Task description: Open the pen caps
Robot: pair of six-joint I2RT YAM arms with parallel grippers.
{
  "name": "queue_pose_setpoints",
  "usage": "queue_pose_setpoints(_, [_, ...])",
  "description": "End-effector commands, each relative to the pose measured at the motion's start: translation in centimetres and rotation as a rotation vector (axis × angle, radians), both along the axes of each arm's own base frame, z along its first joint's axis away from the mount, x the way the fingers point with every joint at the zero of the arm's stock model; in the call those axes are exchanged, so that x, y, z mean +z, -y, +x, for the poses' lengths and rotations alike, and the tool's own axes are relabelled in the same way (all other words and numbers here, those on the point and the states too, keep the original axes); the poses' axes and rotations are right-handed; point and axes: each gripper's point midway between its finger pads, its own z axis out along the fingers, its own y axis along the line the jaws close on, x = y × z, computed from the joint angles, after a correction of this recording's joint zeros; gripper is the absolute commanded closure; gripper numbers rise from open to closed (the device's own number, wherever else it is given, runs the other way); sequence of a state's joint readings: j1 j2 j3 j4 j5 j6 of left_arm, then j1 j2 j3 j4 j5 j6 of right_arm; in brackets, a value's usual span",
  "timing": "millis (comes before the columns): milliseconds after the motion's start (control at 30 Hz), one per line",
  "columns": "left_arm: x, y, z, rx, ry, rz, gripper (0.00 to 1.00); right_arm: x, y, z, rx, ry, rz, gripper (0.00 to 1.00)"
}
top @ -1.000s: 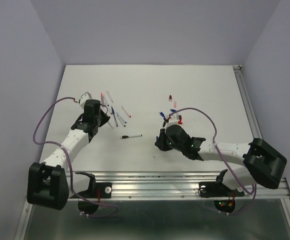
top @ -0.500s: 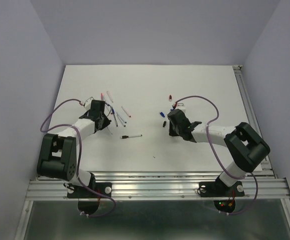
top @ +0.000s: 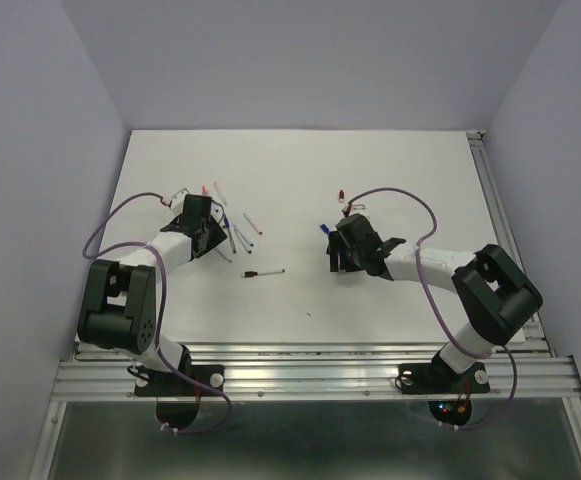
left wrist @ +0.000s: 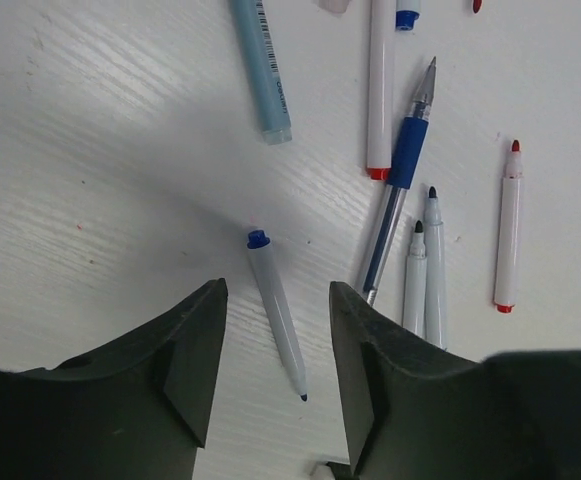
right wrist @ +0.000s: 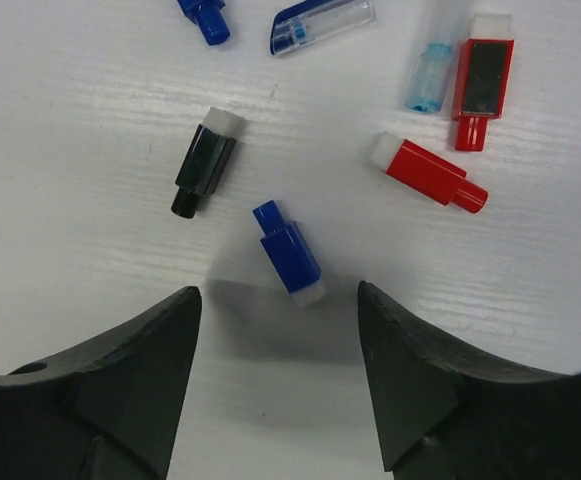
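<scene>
Where three pale lavender walls (top: pixel 300 60) box it in, a white table (top: pixel 400 170) fills the overhead view. An aluminium rail (top: pixel 320 367) runs along its near edge and another down its right side. Close up, the tabletop shows a faint streaked grain, a soft sheen and a few tiny specks.

The left gripper (left wrist: pixel 274 300) hangs low over the left part of the table, its fingers spread and pinching nothing. A slim white pen (left wrist: pixel 276 310) with a blue end lies flat in the gap, touching neither finger. Beyond it lie a pale blue barrel (left wrist: pixel 263 70) printed with a barcode, a white pen with a red end (left wrist: pixel 379 90), a blue-gripped pen (left wrist: pixel 402 170), two dark-tipped white pens (left wrist: pixel 425 270) side by side, and a red-tipped pen (left wrist: pixel 508 235) farther right. A pen with a black end (top: pixel 263 272) lies alone nearer the middle of the table.

The right gripper (right wrist: pixel 277 300) is low over the right part, fingers likewise apart and empty. The pen caps lie loose on the surface in front of it. In its wrist view a blue cap (right wrist: pixel 290 255) sits just beyond the gap, with a black cap (right wrist: pixel 202 163) to its left and a red cap (right wrist: pixel 425 172) to its right. Farther off are a second blue cap (right wrist: pixel 205 20), a clear clip cap (right wrist: pixel 322 25), a pale blue translucent cap (right wrist: pixel 428 75) and a second red cap (right wrist: pixel 480 80).
</scene>
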State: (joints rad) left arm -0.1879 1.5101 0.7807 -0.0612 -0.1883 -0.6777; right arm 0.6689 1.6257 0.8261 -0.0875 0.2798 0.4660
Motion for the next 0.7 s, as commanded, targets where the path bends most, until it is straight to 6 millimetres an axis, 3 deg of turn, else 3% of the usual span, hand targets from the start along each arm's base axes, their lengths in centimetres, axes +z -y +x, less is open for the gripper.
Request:
queue_pose_setpoints(0, [2.6,0.4,1.6,-0.018,0.078,-0.022,0.38,3.3,-1.4,-0.1,0.104,0.026,0.046,0.27])
queue_pose_setpoints(33, [3.2,0.7,1.4,-0.028,0.094,-0.033,0.27,3.9,-1.5,-0.5,0.139,0.041,0.058,0.20])
queue_pose_setpoints(133, [4.2,1.3,0.9,-0.069,0.111,-0.062,0.07,5.0,-3.0,-2.2,0.311,0.041,0.098,0.00])
queue_pose_setpoints(200, [5.5,1.8,0.4,-0.083,0.146,-0.092,0.01,6.3,-4.7,-3.6,0.450,0.059,0.135,0.00])
queue_pose_setpoints(333, [7.7,1.7,-1.4,-0.050,0.208,-0.147,0.01,7.3,-8.2,-5.4,0.655,0.113,0.111,0.00])
queue_pose_setpoints(433, [8.0,1.4,-3.0,-0.024,0.220,-0.166,0.01,7.4,-11.6,-6.3,0.831,0.143,0.075,0.00])
queue_pose_setpoints(500, [7.5,0.9,-4.2,0.006,0.198,-0.164,0.01,7.3,-14.3,-6.4,0.956,0.165,0.046,0.00])
queue_pose_setpoints(567, [7.0,0.6,-5.8,0.031,0.185,-0.173,0.01,6.8,-15.7,-6.7,1.038,0.139,0.014,0.00])
queue_pose_setpoints(600, [6.9,0.4,-6.2,0.042,0.188,-0.176,0.01,8.0,-17.4,-6.4,1.086,0.183,0.005,0.00])
queue_pose_setpoints(633, [6.8,0.3,-6.6,0.045,0.190,-0.176,0.01,8.0,-18.1,-6.2,1.106,0.189,-0.007,0.00])
queue_pose_setpoints(667, [6.6,0.3,-7.3,0.047,0.197,-0.184,0.01,6.4,-18.8,-6.3,1.142,0.168,-0.034,0.00])
